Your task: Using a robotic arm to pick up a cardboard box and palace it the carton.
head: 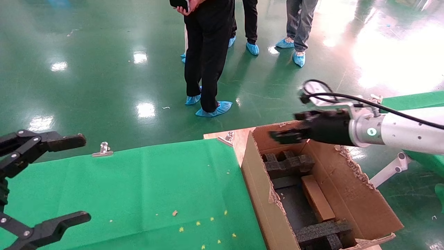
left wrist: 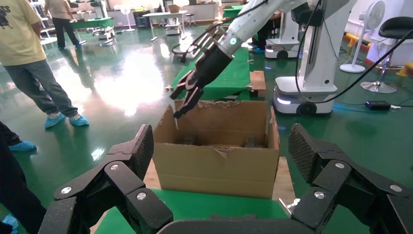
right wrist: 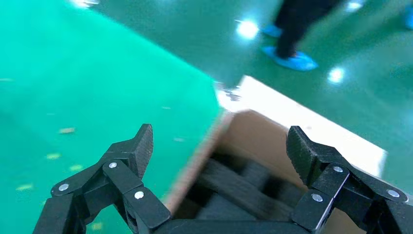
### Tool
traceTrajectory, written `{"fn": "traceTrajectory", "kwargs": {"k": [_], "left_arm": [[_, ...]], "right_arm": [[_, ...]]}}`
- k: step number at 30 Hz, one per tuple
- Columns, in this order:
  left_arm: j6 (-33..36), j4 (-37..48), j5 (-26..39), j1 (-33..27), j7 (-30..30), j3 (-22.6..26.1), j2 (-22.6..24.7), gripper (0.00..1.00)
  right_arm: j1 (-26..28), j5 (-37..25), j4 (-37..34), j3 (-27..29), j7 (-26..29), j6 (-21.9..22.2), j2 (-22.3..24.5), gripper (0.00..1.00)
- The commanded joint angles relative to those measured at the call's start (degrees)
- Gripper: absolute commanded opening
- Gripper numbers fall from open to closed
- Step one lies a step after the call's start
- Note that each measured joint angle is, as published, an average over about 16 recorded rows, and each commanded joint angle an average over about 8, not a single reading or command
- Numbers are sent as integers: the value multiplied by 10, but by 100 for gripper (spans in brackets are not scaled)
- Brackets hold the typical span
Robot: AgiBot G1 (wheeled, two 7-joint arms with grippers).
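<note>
The small brown cardboard box [head: 316,198] lies inside the large carton [head: 257,189], against its right wall, between black foam blocks [head: 288,163]. My right arm, white with a green light, reaches in from the right. Its gripper [head: 282,136] hangs open and empty above the carton's far end. In the right wrist view, that gripper [right wrist: 219,146] has its fingers wide apart over the foam and the carton wall [right wrist: 248,136]. My left gripper [head: 83,178] is open and empty at the table's left edge, facing the carton [left wrist: 214,168].
A green cloth [head: 156,187] covers the table, held by metal clips [head: 103,149]. The carton stands on a wooden board at the table's right end. People in blue shoe covers [head: 208,69] stand behind. Another green table [head: 416,100] is at the right.
</note>
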Motion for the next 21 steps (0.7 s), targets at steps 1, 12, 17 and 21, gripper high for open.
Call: {"fn": "traceTrajectory", "kwargs": {"k": [1,12,17,21], "left_arm": [[0,0,0,0,0,0,0,100],[0,0,0,0,0,0,0,100],[0,0,0,0,0,0,0,100],[0,0,0,0,0,0,0,100]], "right_arm": [[9,14,34,13,-20,-4,11,100],[-2,174,47,79,-141,-134,23,100],[-6,172,43,83,-139,-135,22,100],[-24,173,41,111,-149,-148,18,100]]}}
